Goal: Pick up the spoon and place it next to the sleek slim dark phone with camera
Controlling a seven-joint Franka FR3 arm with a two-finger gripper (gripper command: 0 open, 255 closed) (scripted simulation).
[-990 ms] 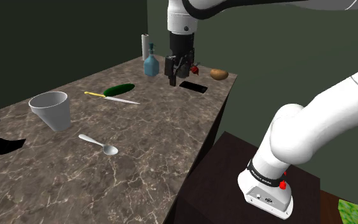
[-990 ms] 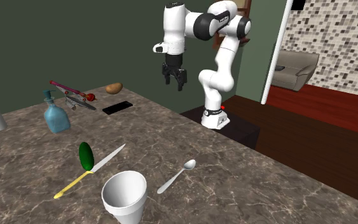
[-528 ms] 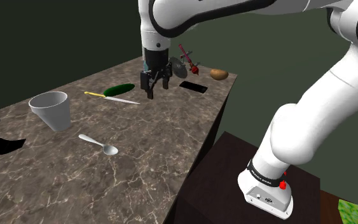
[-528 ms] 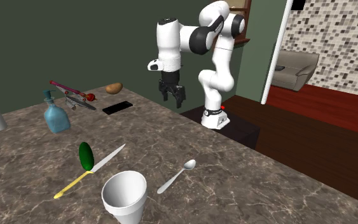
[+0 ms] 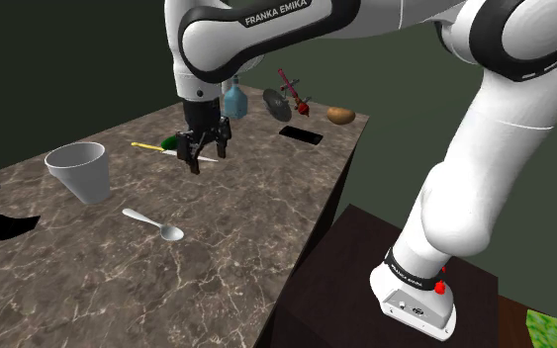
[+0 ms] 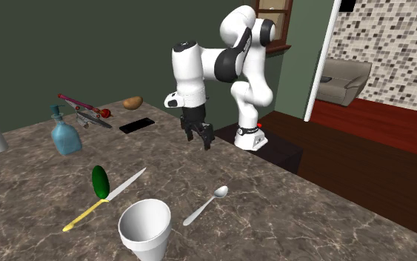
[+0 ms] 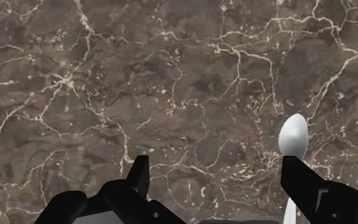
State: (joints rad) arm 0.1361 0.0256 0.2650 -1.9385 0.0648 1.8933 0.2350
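Hovering over the brown marbled bench (image 5: pixel 251 222), is that the black two-finger gripper (image 5: pixel 202 158)?

Yes. It hangs above the surface, pointing down and touching nothing. In the second exterior view it sits between the phone and the spoon.

How do the fingers (image 7: pixel 139 170) stand?

Apart, with bare marble between them in the wrist view. They hold nothing.

Where is the small silver spoon (image 5: pixel 154 225)?

It lies flat on the bench, near the white tapered cup (image 5: pixel 78 170). In the shoulder view it is towards the lower left, nearer the camera than the gripper. In the wrist view its bowl shows just past the tip of one finger, outside the gap, and its handle runs behind that finger.

And the slim black phone (image 5: pixel 301 134)?

It lies flat near the bench's far end, well apart from the spoon. A brown potato (image 5: pixel 340 116) sits near it.

Anything else close to the gripper?

In the shoulder view a green cucumber (image 6: pixel 99 180) and a yellow-handled knife (image 6: pixel 107 199) lie just behind it. A blue glass bottle (image 6: pixel 64 137) stands farther back.
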